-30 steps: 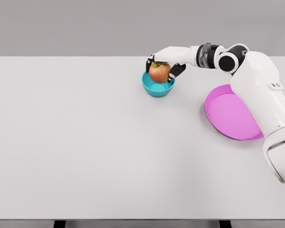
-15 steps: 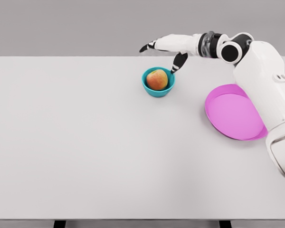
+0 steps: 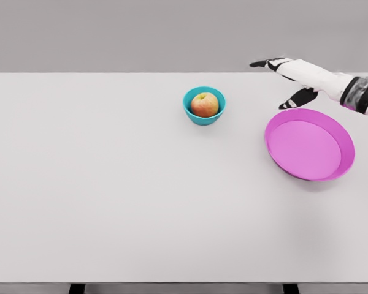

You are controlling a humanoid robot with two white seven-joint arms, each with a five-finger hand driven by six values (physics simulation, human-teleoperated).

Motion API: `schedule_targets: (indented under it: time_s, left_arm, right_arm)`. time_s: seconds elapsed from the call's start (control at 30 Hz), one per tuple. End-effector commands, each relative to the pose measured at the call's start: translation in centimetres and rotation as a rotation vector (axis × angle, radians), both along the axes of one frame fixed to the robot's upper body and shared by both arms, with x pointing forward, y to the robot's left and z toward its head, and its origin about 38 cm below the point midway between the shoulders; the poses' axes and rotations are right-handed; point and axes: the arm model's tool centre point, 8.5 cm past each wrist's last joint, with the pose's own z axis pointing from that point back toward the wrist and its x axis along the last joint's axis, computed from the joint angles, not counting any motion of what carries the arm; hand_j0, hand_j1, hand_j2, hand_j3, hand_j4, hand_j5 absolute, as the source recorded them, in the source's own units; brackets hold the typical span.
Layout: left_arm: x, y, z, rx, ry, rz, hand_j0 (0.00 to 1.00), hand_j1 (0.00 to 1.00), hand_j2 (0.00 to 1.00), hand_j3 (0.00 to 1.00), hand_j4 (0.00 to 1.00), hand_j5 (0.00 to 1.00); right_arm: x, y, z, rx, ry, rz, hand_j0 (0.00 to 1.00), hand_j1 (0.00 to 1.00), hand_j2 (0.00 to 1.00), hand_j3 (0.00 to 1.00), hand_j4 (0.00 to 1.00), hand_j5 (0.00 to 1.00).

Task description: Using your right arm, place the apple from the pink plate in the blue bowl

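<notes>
The near half of the white table (image 3: pixel 110 214) lies bare, its front edge running along the bottom of the head view, where two dark leg stubs show just below it, cut off by the frame.

Farther back, toward the right edge of the table, sits the pink plate (image 3: pixel 337 131), a shallow round dish with a raised rim. Its inside is plain pink with nothing on it, and its rim shows whole.

Beyond the plate, over the far right corner, the right hand (image 3: pixel 294 79) hangs in the air, well apart from the bowl and just behind the plate's far rim. Its fingers (image 3: pixel 267 63) stretch out flat and point left, the dark-tipped thumb (image 3: pixel 297 98) drops loosely beneath the palm, and the hand holds nothing. Only the hand, the wrist and a short piece of forearm show; the rest of the arm is cut off by the right edge.

Toward the far edge, a little right of the middle, stands the blue bowl (image 3: pixel 204 115). The apple (image 3: pixel 204 105) rests inside it, red and yellow, its lower part hidden by the bowl's wall.
</notes>
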Motion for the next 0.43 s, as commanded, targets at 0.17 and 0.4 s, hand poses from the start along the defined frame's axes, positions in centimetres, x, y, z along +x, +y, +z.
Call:
schedule_targets:
  time_s: [0.17, 0.4]
  left_arm:
    - [0.0, 0.0, 0.0, -0.001, -0.001, 0.0, 1.0, 1.0, 1.0, 1.0, 1.0, 1.0]
    - [0.0, 0.0, 0.0, 0.0, 0.001, 0.0, 1.0, 1.0, 1.0, 1.0, 1.0, 1.0]
  right_arm:
    - [-4.4, -4.3, 4.3, 0.008, -0.153, -0.033, 1.0, 1.0, 1.0, 1.0, 1.0, 1.0]
    - [-4.7, -4.4, 2.7, 0.019, -0.121, -0.04, 1.0, 1.0, 1.0, 1.0, 1.0, 1.0]
